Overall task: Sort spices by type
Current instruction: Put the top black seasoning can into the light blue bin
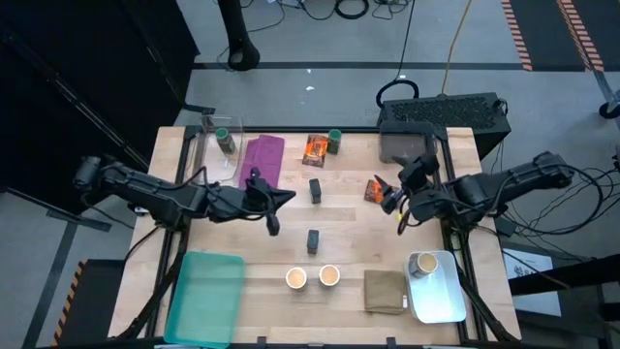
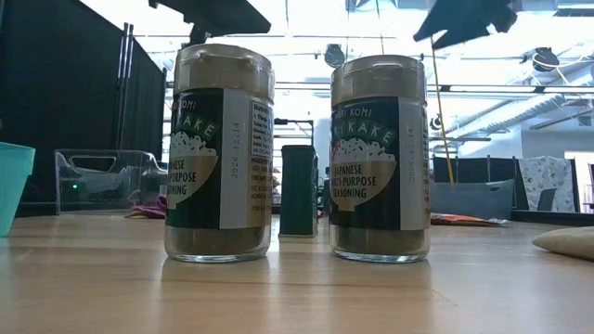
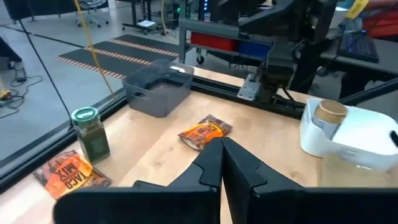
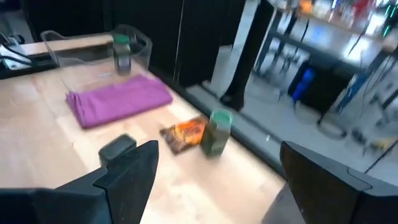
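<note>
1. The table (image 1: 281, 252) is showing pale, smooth wood grain.
2. The orange packets (image 3: 204, 132) are gleaming like glossy foil.
3. The purple cloth (image 4: 118, 98) is looking soft and matt.
4. The far left bin (image 4: 134, 43) is appearing as clear plastic.
5. The near jars (image 2: 219, 153) are wearing glossy paper labels.

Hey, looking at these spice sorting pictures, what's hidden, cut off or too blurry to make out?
- Low view: the two tan-topped jars up close hide most of the table behind; only part of a dark block shows between them.
- High view: labels on the orange packets are too small to read.
- Right wrist view: blurred; the green-lidded jar label is unreadable.
- Left wrist view: the white tray is cut off by the edge.
</note>
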You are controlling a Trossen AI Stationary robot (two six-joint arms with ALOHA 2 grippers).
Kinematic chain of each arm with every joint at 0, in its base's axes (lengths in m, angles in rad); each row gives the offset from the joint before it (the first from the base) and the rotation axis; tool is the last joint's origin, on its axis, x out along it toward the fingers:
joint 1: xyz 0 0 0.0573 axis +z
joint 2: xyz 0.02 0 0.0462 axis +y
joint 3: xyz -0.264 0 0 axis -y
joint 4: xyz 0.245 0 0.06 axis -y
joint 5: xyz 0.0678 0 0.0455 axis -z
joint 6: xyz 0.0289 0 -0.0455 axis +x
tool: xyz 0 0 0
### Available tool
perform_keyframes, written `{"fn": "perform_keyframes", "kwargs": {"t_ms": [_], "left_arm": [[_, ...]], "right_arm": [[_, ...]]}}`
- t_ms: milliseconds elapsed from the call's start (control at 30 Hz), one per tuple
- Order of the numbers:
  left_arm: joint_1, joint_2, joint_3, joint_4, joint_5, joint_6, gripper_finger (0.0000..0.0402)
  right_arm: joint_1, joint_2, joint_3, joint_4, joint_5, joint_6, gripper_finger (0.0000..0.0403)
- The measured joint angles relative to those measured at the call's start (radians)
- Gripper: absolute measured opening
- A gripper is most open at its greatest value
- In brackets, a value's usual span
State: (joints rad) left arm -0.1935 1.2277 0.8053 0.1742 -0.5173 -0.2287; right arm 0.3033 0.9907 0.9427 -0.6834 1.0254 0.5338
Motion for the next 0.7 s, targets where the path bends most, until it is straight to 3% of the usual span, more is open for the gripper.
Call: {"fn": "perform_keyframes", "kwargs": {"t_ms": [133,400,700], "left_arm": [[0.038,0.067,0.061,-0.005,0.039,0.016,0.0011],[0.083,0.224,0.201,0.003,0.015,0.008,0.0011],[0.083,0.358,0.234,-0.01,-0.011,-0.098,0.0011]], "right_arm": [[-0.057,-0.005,0.0,-0.033,-0.085,0.087,0.0318],[-0.129,0.016,0.0,-0.037,-0.114,0.134,0.0318],[-0.168,0.052,0.0,-0.052,-0.162,0.126,0.0318]]}}
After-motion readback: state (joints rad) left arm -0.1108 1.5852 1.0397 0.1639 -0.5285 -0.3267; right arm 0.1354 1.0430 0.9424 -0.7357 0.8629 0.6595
